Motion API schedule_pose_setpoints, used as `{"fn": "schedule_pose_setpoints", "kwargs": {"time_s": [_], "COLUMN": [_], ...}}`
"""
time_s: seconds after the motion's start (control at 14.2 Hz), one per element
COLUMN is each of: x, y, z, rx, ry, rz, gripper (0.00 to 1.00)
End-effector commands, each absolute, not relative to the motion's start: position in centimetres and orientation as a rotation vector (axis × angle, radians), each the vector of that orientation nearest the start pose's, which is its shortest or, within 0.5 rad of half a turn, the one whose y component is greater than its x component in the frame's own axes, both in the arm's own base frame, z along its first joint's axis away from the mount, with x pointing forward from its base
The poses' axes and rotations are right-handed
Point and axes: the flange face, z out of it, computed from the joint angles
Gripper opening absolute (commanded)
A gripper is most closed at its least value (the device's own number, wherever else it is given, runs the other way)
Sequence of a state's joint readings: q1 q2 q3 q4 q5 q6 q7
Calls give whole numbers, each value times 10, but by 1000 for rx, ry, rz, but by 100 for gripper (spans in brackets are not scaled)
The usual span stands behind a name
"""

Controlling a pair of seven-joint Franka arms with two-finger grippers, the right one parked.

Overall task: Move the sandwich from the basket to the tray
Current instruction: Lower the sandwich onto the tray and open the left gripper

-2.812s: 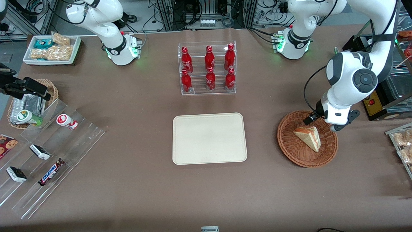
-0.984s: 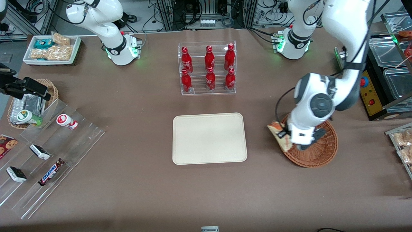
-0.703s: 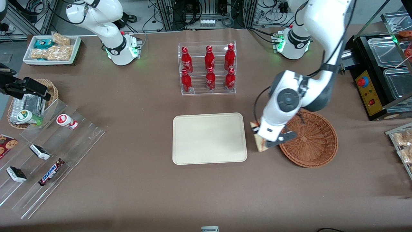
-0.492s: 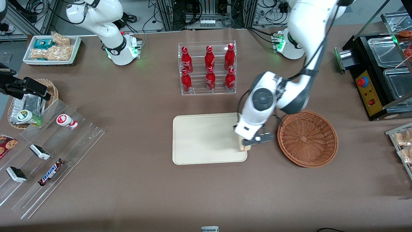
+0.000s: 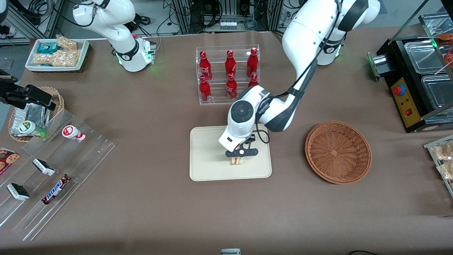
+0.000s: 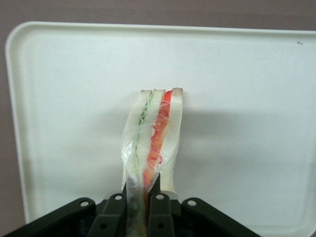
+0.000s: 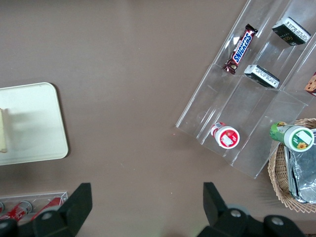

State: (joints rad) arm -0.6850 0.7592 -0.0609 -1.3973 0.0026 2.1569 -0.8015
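Note:
My left gripper [image 5: 238,157] is shut on the sandwich [image 5: 237,161] and holds it over the cream tray [image 5: 208,156], in the part of the tray nearer the front camera. In the left wrist view the sandwich [image 6: 153,143] hangs between the two black fingers [image 6: 114,207], its green and red filling edge showing, with the tray [image 6: 247,98] below it. Whether it touches the tray I cannot tell. The big round reddish-brown wicker basket [image 5: 338,152] stands beside the tray toward the working arm's end of the table and holds nothing.
An acrylic rack of red cola bottles [image 5: 228,74] stands farther from the front camera than the tray. A clear stepped shelf with snack bars [image 5: 53,170] and a small wicker basket [image 5: 33,113] lie toward the parked arm's end. Black equipment [image 5: 417,81] stands toward the working arm's end.
My gripper took hold of the sandwich in the basket, lifted it out and carried it sideways to above the tray. The basket is now empty.

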Motion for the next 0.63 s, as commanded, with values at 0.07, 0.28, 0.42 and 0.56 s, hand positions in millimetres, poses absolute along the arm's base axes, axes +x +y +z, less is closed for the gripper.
{"fn": "schedule_pose_setpoints", "kwargs": {"time_s": [0.07,0.28,0.42,0.56], "x": [543,545,545,542], "y": [-509,-507,-505,-501], "z": [249,259,294,338], "rx": [-3161,-3159,-3167,-3172], "ry": [-183,-265,-270,-266], "rz": [25,13,-24,-40], "gripper": [18,100,100,100]}}
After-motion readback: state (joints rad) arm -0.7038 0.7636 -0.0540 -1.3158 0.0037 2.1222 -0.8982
